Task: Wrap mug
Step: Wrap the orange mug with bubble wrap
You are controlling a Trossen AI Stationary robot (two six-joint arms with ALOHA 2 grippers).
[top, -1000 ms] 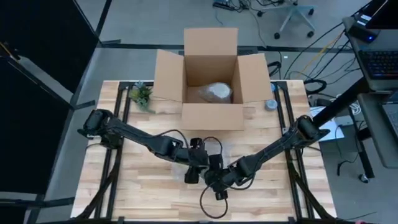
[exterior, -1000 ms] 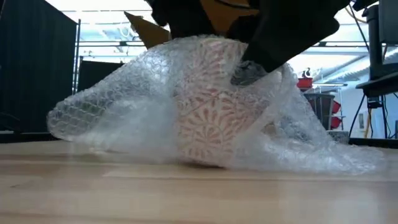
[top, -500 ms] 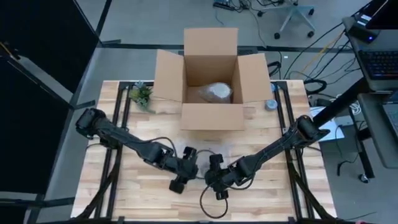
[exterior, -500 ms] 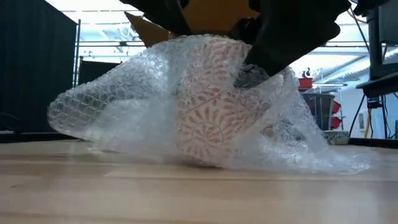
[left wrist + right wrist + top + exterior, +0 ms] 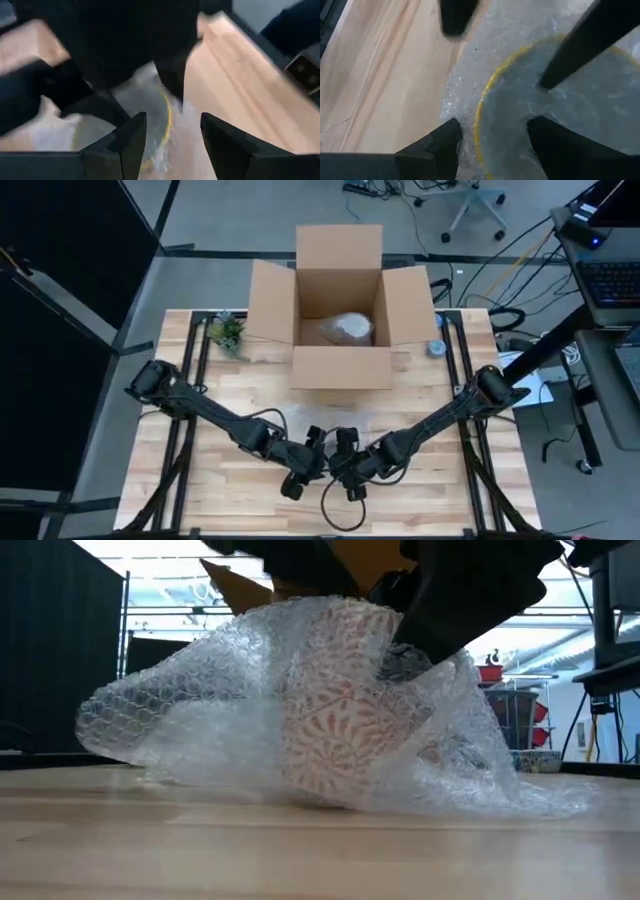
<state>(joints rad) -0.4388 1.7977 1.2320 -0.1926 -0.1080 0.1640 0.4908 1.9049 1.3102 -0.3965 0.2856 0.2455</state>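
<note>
Jaws of the left gripper point(image 5: 173, 120): spread apart, nothing between them; they have swung back in after pulling off to the side half a second ago, and now point at the near side of the bundle, close against the right arm's. Jaws of the right gripper point(image 5: 493, 125): also spread, set over the top of the bundle, holding the same station as a second ago; whether they press on it cannot be told. Table point(image 5: 200, 480): pale wood planks, under both sets of jaws. Cardboard box point(image 5: 340, 365): flaps open, well beyond the jaws at the table's far edge, with one wrapped bundle point(image 5: 345, 328) already inside. Bubble wrap point(image 5: 170, 710): one loose sheet draped over the mug, directly under the jaws, spilling out onto the table on both sides; its folds have settled a little lower than a second ago and none is tucked or fastened. Mug point(image 5: 335, 710): red-and-white pattern, standing with a slight lean beneath the wrap. Its yellow rim point(image 5: 482, 100) lies just ahead of the right jaws and between the two grippers, covered by the sheet. Judgement: the left arm's return suggests another fold or tuck is being set up; the wrap covers the mug but remains loose, so the task is partly done. Plant point(image 5: 228, 332) and tape roll point(image 5: 435, 347): small, beside the box, far from the jaws.
</note>
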